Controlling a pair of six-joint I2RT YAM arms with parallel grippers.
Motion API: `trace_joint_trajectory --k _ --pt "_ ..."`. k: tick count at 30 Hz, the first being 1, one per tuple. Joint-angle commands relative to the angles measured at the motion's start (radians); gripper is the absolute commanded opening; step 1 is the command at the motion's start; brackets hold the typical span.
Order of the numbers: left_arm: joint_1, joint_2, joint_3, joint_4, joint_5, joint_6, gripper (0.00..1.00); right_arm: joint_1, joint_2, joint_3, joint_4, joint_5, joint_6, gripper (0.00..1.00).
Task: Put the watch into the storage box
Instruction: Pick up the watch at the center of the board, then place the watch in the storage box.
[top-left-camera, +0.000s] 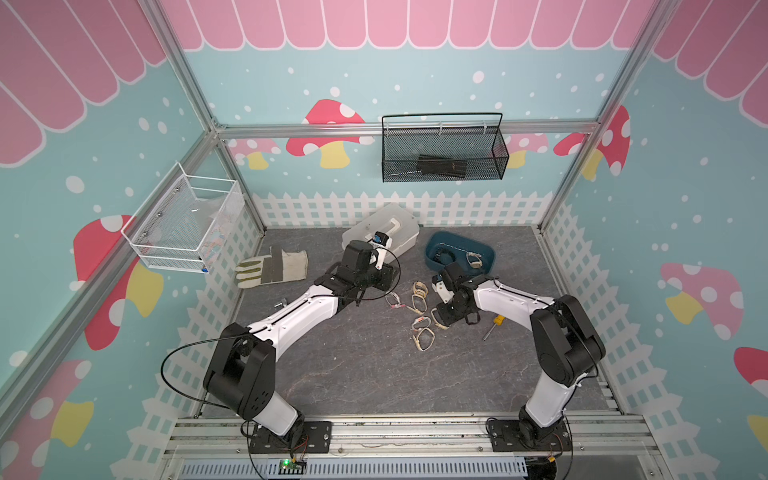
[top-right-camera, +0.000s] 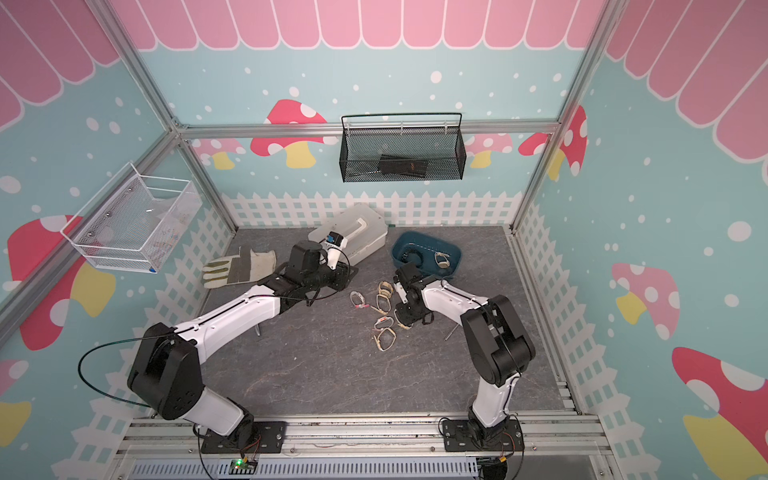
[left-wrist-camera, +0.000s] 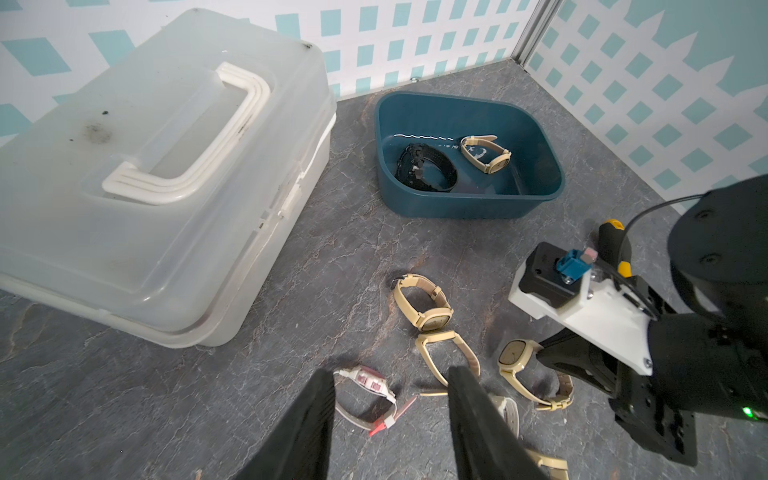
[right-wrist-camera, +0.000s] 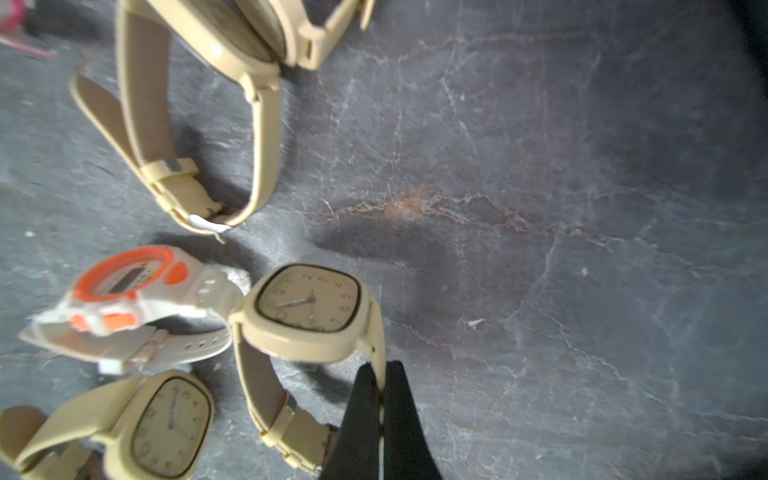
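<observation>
Watch (right-wrist-camera: 307, 307) just beside orange-white watch (right-wrist-camera: 124, 299)

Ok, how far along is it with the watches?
Done: a black watch and a beige watch lie in the storage box. In hand: the right gripper is shut on the strap of a square-faced beige watch on the table; the left gripper hangs open near a pink-and-white watch. Left: all six watches on the table, the gripped one included.

Beige square-faced analogue wristwatch (right-wrist-camera: 309, 305): dial hour numerals, 4, 5 and 7 legible. Second beige square-faced wristwatch (right-wrist-camera: 170, 422): numerals blurred. Orange-and-white digital wristwatch (right-wrist-camera: 124, 286): display unreadable.
</observation>
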Motion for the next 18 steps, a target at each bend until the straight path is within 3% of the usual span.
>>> trace_joint_trajectory --k 1,4,9,18 --pt "0.003 -0.029 -0.008 0.002 0.036 0.034 0.48 0.004 -0.106 0.002 0.079 0.012 -0.069 0.00" --pt "0.003 -0.030 -0.020 0.018 0.078 0.038 0.48 -0.025 -0.140 0.026 0.132 0.021 -0.087 0.00" --pt "0.003 -0.043 -0.032 0.040 0.126 0.038 0.48 -0.144 -0.028 0.268 0.004 -0.062 -0.026 0.00" --pt "0.003 -0.065 -0.051 0.050 0.131 0.047 0.48 -0.218 0.140 0.540 -0.046 0.009 -0.026 0.00"
